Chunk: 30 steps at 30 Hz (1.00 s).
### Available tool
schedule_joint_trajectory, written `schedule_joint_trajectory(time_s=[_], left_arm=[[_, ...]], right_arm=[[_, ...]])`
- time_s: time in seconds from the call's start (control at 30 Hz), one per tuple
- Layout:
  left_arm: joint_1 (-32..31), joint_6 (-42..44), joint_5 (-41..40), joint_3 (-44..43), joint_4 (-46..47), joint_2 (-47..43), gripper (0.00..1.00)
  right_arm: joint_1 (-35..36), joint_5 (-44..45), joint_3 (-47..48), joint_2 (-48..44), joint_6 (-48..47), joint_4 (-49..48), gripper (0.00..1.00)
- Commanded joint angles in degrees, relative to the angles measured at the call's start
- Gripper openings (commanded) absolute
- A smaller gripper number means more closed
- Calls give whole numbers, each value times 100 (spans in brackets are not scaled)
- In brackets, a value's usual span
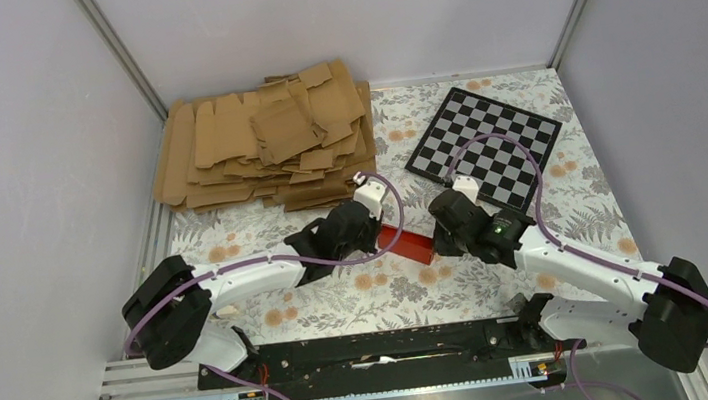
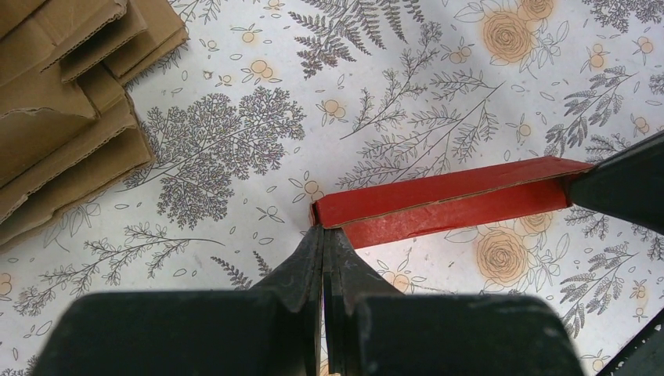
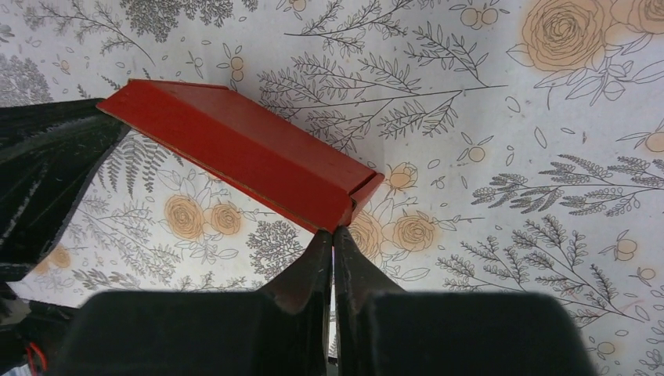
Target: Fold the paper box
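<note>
Plainly, your left gripper [image 2: 324, 235] has its fingers pressed together, nipping the near-left corner of the box [image 2: 446, 200]; your right gripper [image 3: 333, 235] is closed the same way on the opposite end's corner; the card between either pair of tips is too thin to make out. The box is a long, partly folded red strip spanning from one gripper to the other at mid-table; from above, both wrist heads cover its ends and only a short red stretch shows. You cannot tell whether it touches the table [image 1: 342, 302] or is lifted. Each wrist view shows the far end, with the other gripper's dark tip at its corner. Floral surface shows on both long sides; the cardboard [image 1: 263, 140] lies behind on the left and the board [image 1: 485, 145] behind on the right, both apart from the box.
</note>
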State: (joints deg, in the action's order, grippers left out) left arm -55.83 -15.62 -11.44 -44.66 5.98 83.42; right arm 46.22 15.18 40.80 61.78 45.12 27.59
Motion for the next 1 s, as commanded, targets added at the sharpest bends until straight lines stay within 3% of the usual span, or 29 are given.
schedule_joint_trajectory(time_s=[0.0, 0.53, 0.97], left_arm=[[-121, 101, -89, -201, -53, 29, 0], [-274, 182, -308, -277, -81, 131, 0], [-305, 173, -356, -297, -80, 192, 0]], right_arm=[[-204, -409, 214, -14, 277, -114, 4], [-778, -1317, 63, -239, 777, -246, 0], [-827, -1414, -251, -277, 614, -295, 0]])
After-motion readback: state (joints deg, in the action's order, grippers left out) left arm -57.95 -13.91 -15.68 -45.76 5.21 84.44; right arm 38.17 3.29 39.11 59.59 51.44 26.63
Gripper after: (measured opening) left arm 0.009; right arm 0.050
